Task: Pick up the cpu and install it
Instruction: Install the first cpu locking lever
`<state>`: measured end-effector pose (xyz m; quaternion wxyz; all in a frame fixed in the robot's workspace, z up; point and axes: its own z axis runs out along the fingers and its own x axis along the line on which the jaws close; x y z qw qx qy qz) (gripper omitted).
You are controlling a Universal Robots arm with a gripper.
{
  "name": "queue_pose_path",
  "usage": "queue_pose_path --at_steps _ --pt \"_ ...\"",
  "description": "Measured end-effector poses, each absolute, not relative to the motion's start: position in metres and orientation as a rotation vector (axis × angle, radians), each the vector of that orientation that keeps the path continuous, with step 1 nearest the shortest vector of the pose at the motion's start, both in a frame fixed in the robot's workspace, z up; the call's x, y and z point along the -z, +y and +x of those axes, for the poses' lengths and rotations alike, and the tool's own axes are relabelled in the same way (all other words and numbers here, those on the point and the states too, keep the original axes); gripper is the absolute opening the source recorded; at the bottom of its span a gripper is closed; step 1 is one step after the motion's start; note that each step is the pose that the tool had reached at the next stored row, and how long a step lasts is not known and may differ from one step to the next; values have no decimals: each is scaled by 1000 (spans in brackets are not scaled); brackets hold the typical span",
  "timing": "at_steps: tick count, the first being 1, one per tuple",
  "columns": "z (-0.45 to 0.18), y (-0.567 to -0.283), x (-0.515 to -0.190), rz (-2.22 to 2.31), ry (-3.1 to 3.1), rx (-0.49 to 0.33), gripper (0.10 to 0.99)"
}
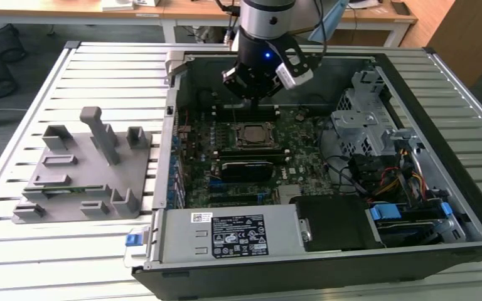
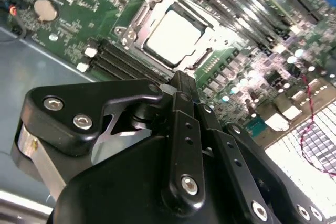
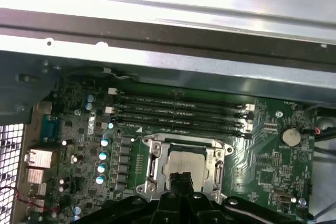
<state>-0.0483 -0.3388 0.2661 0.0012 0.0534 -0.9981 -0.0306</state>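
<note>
My read: cpu [image 2: 176, 38] already seated in socket [image 2: 137, 24]. Pale silver square lid sits flat inside dark metal frame, on green motherboard [image 1: 304, 157] in open pc case [image 1: 467, 188].

Gripper [image 2: 181, 77] hovers above socket, black fingers pressed together, nothing between them. Judging part released, hence empty.

Four empty black memory slots [image 3: 178, 111] run alongside socket. Grey ribbed fixture [image 1: 82, 169] on slatted table [image 1: 40, 251], green strip in it, well apart.
</note>
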Motion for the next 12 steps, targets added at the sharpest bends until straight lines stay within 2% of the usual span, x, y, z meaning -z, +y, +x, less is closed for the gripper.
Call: queue_pose_path --at_steps 12 --pt "-56 -338 -264 82 -3168 94 106"
